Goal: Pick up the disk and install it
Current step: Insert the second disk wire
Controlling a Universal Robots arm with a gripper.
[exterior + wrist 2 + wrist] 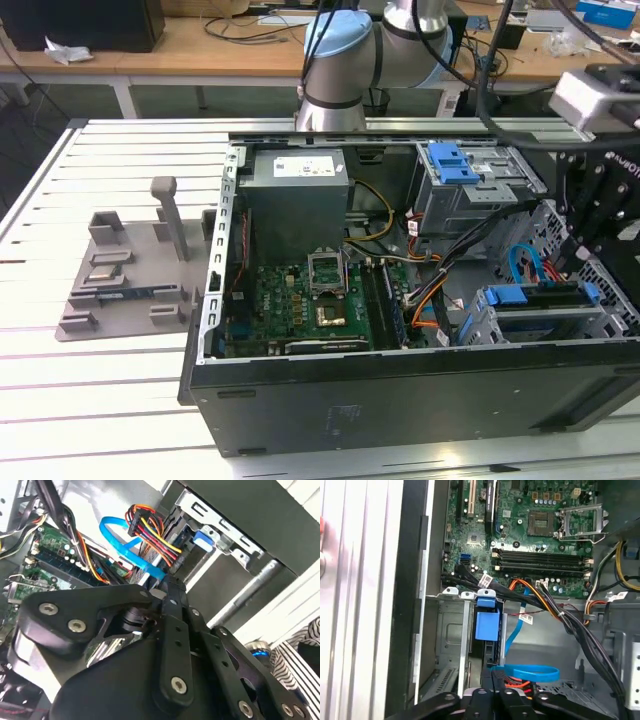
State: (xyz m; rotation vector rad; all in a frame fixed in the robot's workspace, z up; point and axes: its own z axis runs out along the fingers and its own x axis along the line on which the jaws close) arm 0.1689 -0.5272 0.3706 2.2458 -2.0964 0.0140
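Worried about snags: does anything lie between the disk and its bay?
The disk already sits at the drive cage. A blue data cable and power wires loop beside the gripper, crowding it.

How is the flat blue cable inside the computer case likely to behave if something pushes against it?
Probably floppy: the blue cable lies in a loose loop and would likely bend aside. It looks thin and flat, so probably light. It might snag, since it sits beside the coloured wires.
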